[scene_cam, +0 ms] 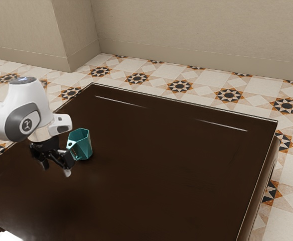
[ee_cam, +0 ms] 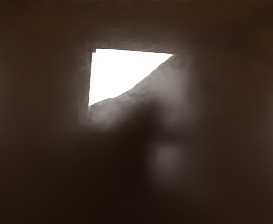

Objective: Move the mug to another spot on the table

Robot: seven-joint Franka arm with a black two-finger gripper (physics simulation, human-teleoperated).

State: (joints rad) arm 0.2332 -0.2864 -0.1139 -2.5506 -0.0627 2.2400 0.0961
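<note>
dark glossy table [scene_cam: 186, 165] sitting on a patterned tile floor [scene_cam: 227, 93]. white arm [scene_cam: 21, 118] reaching in from the exterior view's left, hand pointing down. teal mug [scene_cam: 81, 144] standing on the table's left part, mouth up. gripper [scene_cam: 56, 165] hanging just beside the mug's handle [scene_cam: 71, 146], fingers spread, gripping nothing; contact with the handle unclear.
</note>
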